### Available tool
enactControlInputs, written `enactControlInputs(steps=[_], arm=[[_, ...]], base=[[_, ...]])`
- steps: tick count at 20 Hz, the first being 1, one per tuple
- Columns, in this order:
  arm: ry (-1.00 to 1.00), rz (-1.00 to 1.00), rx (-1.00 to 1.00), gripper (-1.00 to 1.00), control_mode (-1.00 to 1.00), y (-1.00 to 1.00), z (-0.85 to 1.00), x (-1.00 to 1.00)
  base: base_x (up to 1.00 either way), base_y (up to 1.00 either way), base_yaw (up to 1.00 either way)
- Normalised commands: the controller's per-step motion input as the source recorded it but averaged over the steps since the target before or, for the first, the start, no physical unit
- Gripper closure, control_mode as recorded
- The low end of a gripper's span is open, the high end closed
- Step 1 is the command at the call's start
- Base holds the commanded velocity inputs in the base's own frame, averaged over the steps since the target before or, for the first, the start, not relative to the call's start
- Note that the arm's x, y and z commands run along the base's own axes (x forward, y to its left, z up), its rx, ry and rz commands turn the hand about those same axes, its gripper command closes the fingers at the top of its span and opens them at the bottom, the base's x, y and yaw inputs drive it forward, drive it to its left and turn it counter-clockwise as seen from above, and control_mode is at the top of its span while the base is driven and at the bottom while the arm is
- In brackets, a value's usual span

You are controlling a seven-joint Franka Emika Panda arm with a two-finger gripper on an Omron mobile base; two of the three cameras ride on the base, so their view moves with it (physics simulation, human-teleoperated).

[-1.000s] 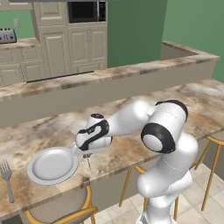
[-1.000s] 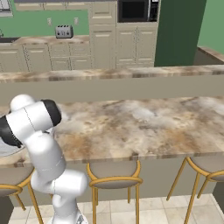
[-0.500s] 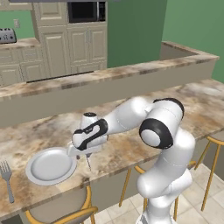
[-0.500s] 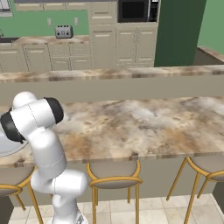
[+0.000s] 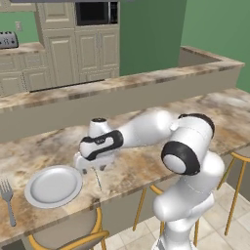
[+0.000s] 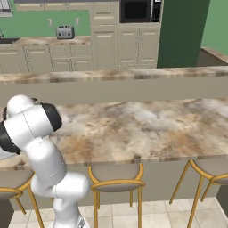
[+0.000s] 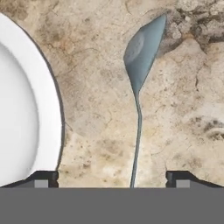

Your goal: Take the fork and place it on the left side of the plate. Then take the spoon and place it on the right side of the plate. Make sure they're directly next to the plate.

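Hand view: gripper (image 7: 112,177) spread wide, holding nothing, one dark fingertip (image 7: 43,177) over the plate (image 7: 26,109) rim, the other over bare counter. Spoon (image 7: 140,83) lies on its side on the marbled counter (image 7: 188,109) between the tips, bowl away from the camera, handle running back toward it, near the plate's rim but not touching. Left base view adds the wider layout: plate (image 5: 53,185) near the counter's front edge, fork (image 5: 8,194) just off its left side, spoon (image 5: 98,179) a thin line on the right beneath the hand (image 5: 93,163). Farther back, raised ledge, cabinets, toaster (image 5: 8,40). Right base view gives microwave (image 6: 136,10) above the cabinets.
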Motion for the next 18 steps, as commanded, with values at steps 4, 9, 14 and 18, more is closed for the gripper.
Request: enactControlInputs(steps=[4,9,14,18], arm=[[0.00,0.00,0.00,-1.00,-1.00,-0.43,0.78,-0.37],[0.00,0.00,0.01,-1.00,-1.00,-0.38,0.86,-0.54],[0.00,0.00,0.03,-1.00,-1.00,-0.24,0.87,-0.83],[0.00,0.00,0.03,-1.00,-1.00,-0.03,0.94,-0.97]], base=[[0.00,0.00,0.00],[0.00,0.00,0.00],[0.00,0.00,0.00],[0.00,0.00,0.00]])
